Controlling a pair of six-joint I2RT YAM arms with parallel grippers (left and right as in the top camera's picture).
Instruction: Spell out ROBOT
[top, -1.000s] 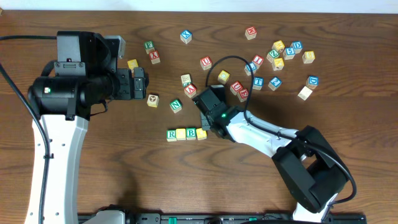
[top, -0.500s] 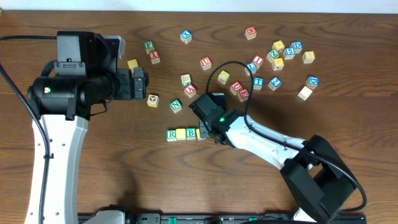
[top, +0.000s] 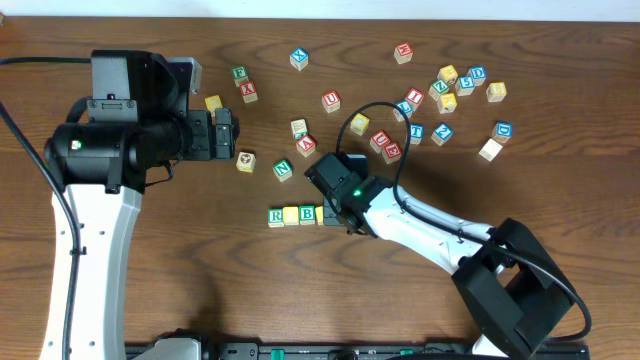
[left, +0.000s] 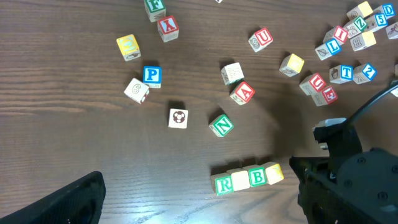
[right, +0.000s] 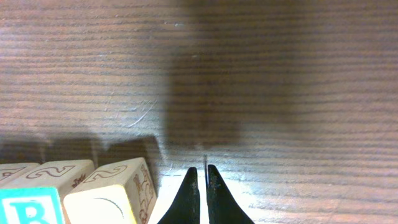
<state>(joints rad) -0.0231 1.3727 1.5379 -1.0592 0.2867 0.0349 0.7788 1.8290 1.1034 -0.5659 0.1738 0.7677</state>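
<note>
A row of blocks lies on the wooden table: green R, a plain yellow face, green B and a yellow block. The row also shows in the left wrist view. My right gripper is shut and empty, its tips low over the table just right of the yellow end block; the fingertips are pressed together. My left gripper hovers high at the left, open and empty. A blue T block lies among the loose blocks.
Loose letter blocks are scattered across the back of the table: green N, red A, a soccer-ball block, and a cluster at the back right. The right arm's cable loops over the blocks.
My right gripper has moved slightly toward the front of the table, ending beside the right end of the row. The left arm and the loose blocks have not moved.
</note>
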